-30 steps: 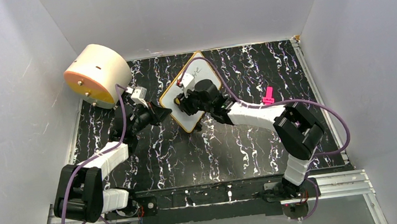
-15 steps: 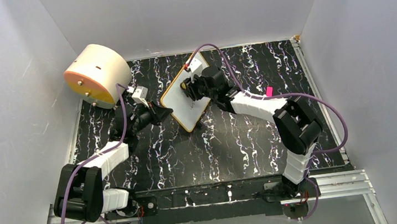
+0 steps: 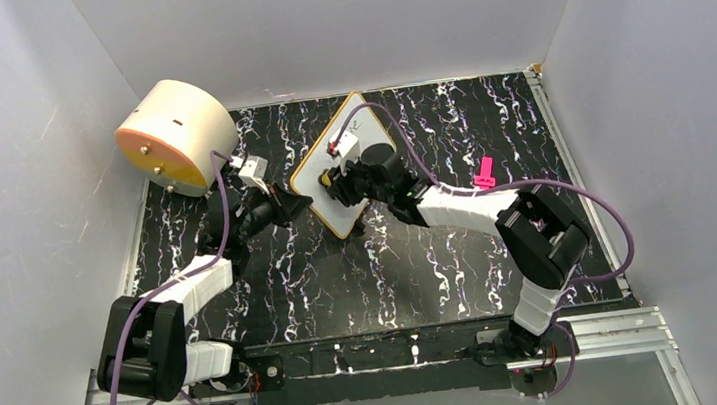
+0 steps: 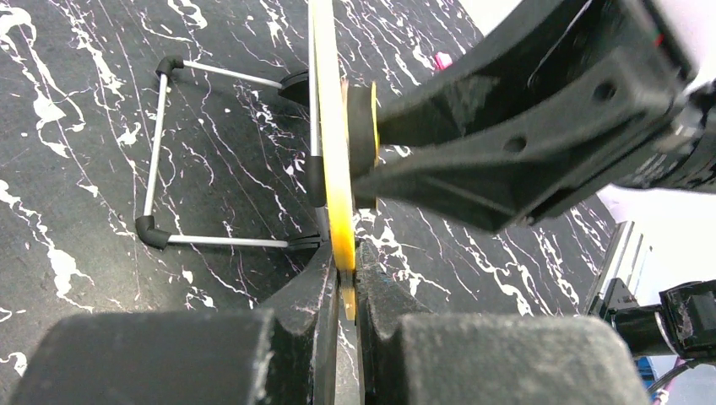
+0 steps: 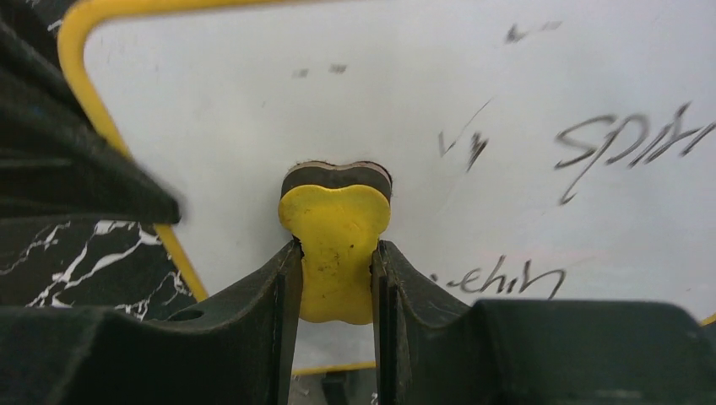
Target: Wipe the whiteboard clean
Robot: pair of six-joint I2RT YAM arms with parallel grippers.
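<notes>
The whiteboard (image 3: pixel 316 175) stands tilted on a wire stand in the middle of the mat, white with a yellow-orange frame. Dark handwriting shows on its face (image 5: pixel 523 110) in the right wrist view. My left gripper (image 3: pixel 300 203) is shut on the board's left frame edge (image 4: pixel 336 169), seen edge-on in the left wrist view. My right gripper (image 3: pixel 337 183) is shut on a small yellow eraser (image 5: pixel 335 245) and presses its dark pad against the board's face. The eraser also shows in the left wrist view (image 4: pixel 363 126) against the board.
A cream cylinder (image 3: pixel 174 133) lies at the back left of the mat. A pink object (image 3: pixel 483 173) lies to the right of the board. The wire stand (image 4: pixel 156 143) sits behind the board. Grey walls close in three sides.
My right gripper with the eraser swept up the board's face toward its top corner, then came back down toward the lower left part. The left gripper kept its hold.
</notes>
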